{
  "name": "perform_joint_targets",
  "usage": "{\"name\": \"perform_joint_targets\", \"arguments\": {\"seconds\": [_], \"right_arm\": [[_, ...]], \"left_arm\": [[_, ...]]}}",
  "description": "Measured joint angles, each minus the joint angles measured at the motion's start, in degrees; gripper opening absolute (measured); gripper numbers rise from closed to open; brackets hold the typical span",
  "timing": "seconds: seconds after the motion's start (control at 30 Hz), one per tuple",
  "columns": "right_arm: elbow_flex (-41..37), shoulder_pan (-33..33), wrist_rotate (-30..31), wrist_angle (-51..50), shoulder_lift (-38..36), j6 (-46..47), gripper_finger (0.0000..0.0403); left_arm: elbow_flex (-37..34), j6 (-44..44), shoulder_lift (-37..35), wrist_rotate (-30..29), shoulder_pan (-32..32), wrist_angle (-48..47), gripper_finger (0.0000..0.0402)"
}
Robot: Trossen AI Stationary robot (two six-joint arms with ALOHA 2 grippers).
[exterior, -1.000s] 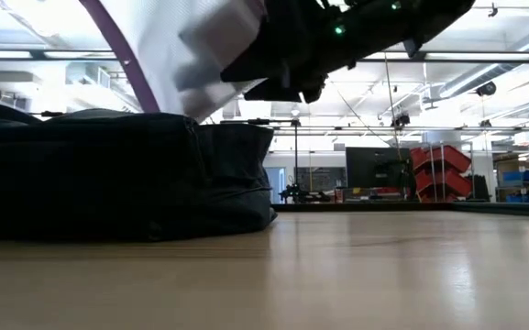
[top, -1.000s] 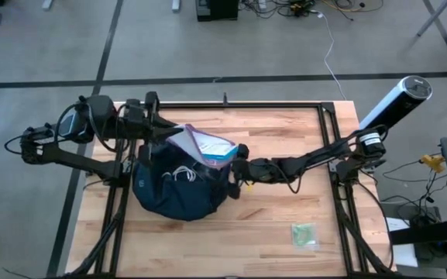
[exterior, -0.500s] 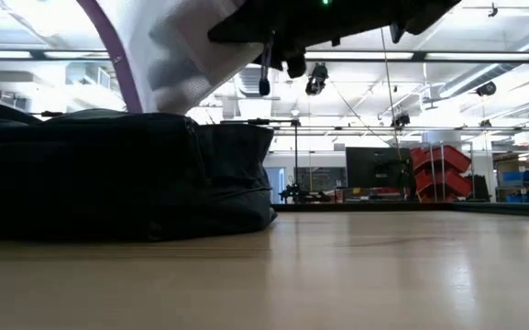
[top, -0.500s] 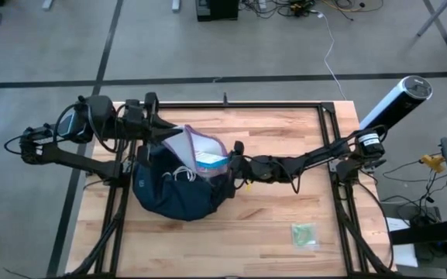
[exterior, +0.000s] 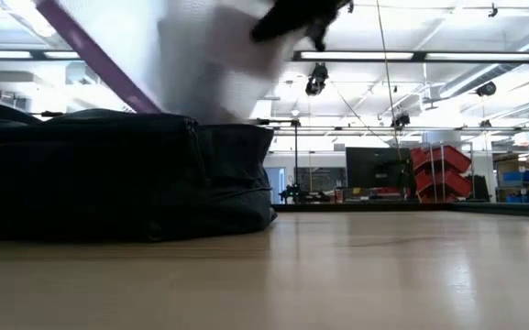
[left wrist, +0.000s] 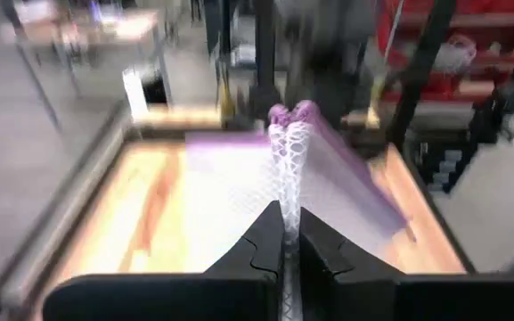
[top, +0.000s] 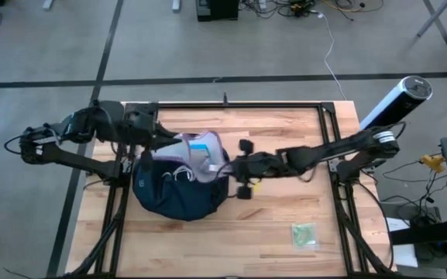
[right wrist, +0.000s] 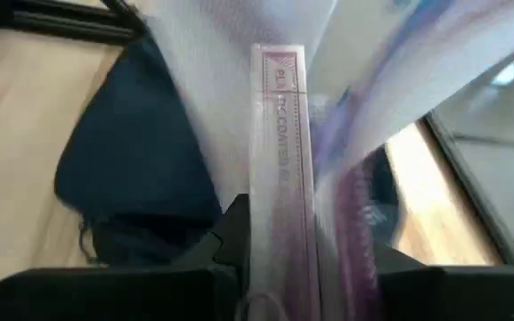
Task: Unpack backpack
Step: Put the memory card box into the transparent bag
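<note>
The dark navy backpack (top: 178, 194) lies on its side at the table's left-centre; its flank also fills the left of the low view (exterior: 108, 174). Above its open top is a clear, purple-edged zip pouch (top: 198, 153) (exterior: 200, 55), held up between both grippers. My left gripper (top: 161, 143) (left wrist: 290, 241) is shut on the pouch's left end. My right gripper (top: 228, 164) (right wrist: 310, 267) is shut on its right end, where a flat printed box (right wrist: 279, 134) shows inside the pouch. My left gripper pinches the pouch's meshed, purple-trimmed edge (left wrist: 289, 169) between its two fingers. It comes from the table's left, slanting a little down. The pouch stretches away from the fingers, above the backpack. My right gripper pinches the pouch's right end between its two fingers (right wrist: 232, 234), with the flat box's narrow side (right wrist: 279, 205) standing edge-on between them. It comes from the table's right, slanting down. The pouch stands on edge, over the backpack's opening.
A small green packet (top: 304, 234) lies near the table's front right. Black frame rails (top: 331, 116) run along the table's edges. Bare wood (top: 285, 209) lies to the right of the backpack.
My right gripper has shut on the pouch's right end, risen and tipped toward level. The pouch, which was held tilted above the backpack, now stands on edge and looks narrower from above. My left gripper has tipped downward, still shut on the pouch.
</note>
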Motion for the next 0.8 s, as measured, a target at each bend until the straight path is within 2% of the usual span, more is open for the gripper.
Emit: {"name": "perform_joint_targets", "arguments": {"seconds": [0.13,0.23,0.37,0.53,0.67,0.8], "right_arm": [[6.5,-0.3,0.2,-16.5,-5.8,2.8,0.0054],[7.5,-0.6,0.6,-19.8,-10.1,6.2,0.0054],[5.0,-0.5,0.4,-21.5,-12.7,11.4,0.0055],[-1.9,0.2,-0.9,-19.9,-11.9,15.8,0.0055],[-6.1,0.3,-6.0,-19.2,-9.4,17.6,0.0054],[-7.6,0.5,-7.6,-19.0,-7.4,16.9,0.0082]], "left_arm": [[-5.6,-0.6,2.6,4.0,-0.1,6.7,0.0],[-10.7,-0.1,5.3,6.0,0.0,15.1,0.0],[-15.6,0.4,9.3,6.4,0.1,24.5,0.0],[-16.2,-0.9,13.6,6.8,0.2,24.9,0.0],[-15.0,-1.5,13.5,6.8,0.2,23.4,0.0],[-13.1,-1.7,11.5,6.7,0.2,20.3,0.0]]}}
